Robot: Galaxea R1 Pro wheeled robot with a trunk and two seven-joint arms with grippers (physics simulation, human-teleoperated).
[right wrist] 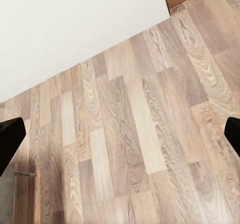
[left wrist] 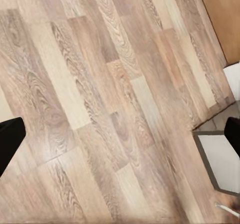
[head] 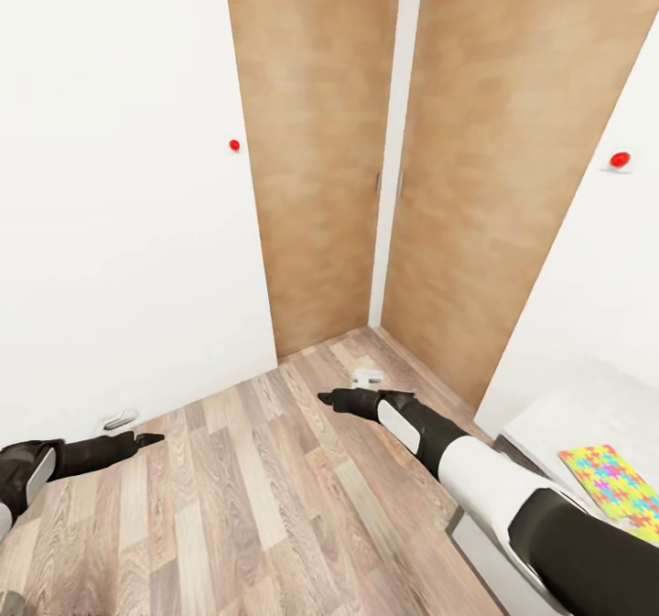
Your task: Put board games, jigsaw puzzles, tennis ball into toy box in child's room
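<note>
Facing a room corner here: white wall (head: 110, 186) on the left, two tall wood-grain wardrobe doors (head: 320, 140) straight ahead with a white strip between them, wood plank floor (head: 256, 488) below. Small red dot (head: 234, 145) on the white wall, another red button (head: 620, 159) on a white plate over on the right wall.

Left gripper (head: 146, 437) low at the left edge, held out over the floor, nothing in it. Fingers spread wide apart in the left wrist view (left wrist: 10, 141), just floorboards between them. Right gripper (head: 334, 399) stretched toward the middle of the floor, also empty; fingertips (right wrist: 10, 139) sitting at opposite edges of the right wrist view, so wide open too.

Bottom right corner: edge of the white table (head: 549, 424) with one jigsaw puzzle (head: 615, 490) lying flat on it, partly hidden behind the right arm's forearm. Small white-grey thing (head: 368, 377) near the wardrobe is part of the right arm's wrist.
</note>
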